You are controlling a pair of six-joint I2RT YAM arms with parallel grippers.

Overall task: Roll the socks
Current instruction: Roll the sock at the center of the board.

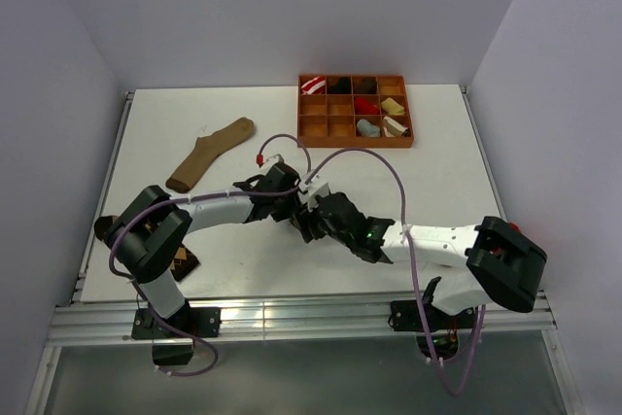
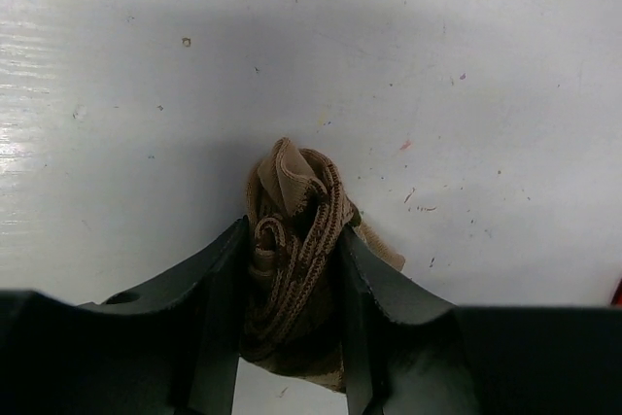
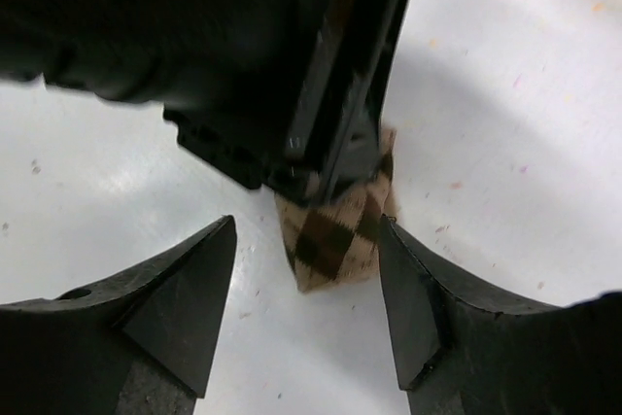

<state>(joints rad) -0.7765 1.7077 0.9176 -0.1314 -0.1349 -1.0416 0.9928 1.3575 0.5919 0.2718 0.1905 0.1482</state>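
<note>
where the two arms meet over the middle of the white table [image 1: 437, 172], the left gripper [image 2: 290, 269] is clamped on the lighter argyle sock [image 2: 296, 211]. its two dark fingers [image 2: 219, 289] press in on either side of a bunched, twisted wad of tan and brown knit. the wad pokes out past the fingertips and lies against the table, with a flap of fabric spilling out beside one finger. seen from the right wrist, the diamond-patterned end of that same sock sticks out below the left gripper's black body. the right gripper [image 3: 309, 240] stands wide open around that end, one finger on each side, both clear of the fabric, gripping nothing. from above, this sock is hidden beneath the two wrists. a darker argyle sock [image 1: 183, 261] lies at the near left of the table, partly under the left arm. a long plain tan sock [image 1: 209, 153] lies well apart at the far left. a brown compartment tray [image 1: 355, 143] at the far edge holds rolled bundles [image 1: 364, 104] in some of its cells.
</note>
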